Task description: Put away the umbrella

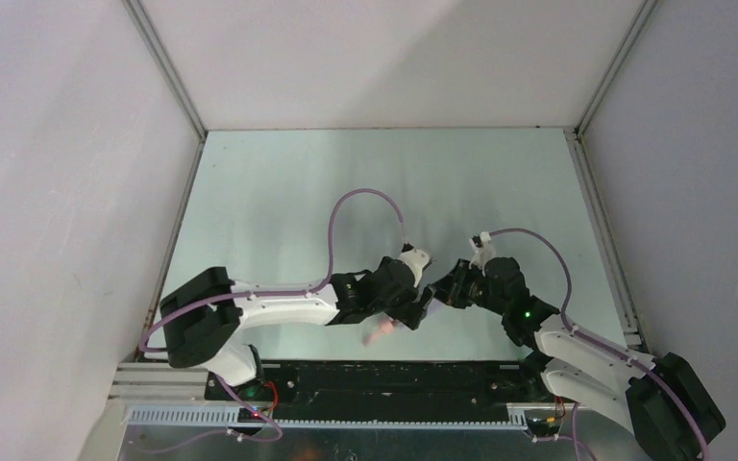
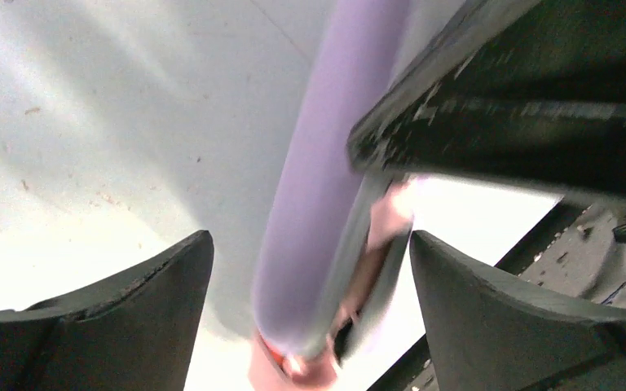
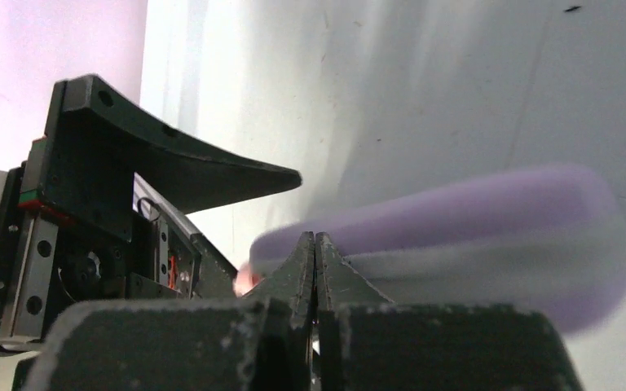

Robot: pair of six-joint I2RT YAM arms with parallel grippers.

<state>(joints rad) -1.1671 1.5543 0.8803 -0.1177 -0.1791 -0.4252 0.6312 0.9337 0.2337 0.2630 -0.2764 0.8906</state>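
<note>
In the left wrist view a pale lilac oblong case (image 2: 318, 187) lies blurred between my left gripper's (image 2: 310, 236) open fingers, with a gap on each side. Pink umbrella (image 2: 310, 371) fabric shows at the case's near end and through a slit along its side. My right gripper (image 3: 315, 236) is shut on the edge of the case (image 3: 456, 228). From above, both grippers meet near the table's front; the left gripper (image 1: 418, 312) and right gripper (image 1: 437, 293) hide the case, and a pink umbrella end (image 1: 380, 331) sticks out below.
The pale green table (image 1: 384, 182) is walled by white panels on three sides. A black rail (image 1: 384, 379) runs along the near edge, close under the grippers. Lilac cables (image 1: 346, 211) loop over both arms.
</note>
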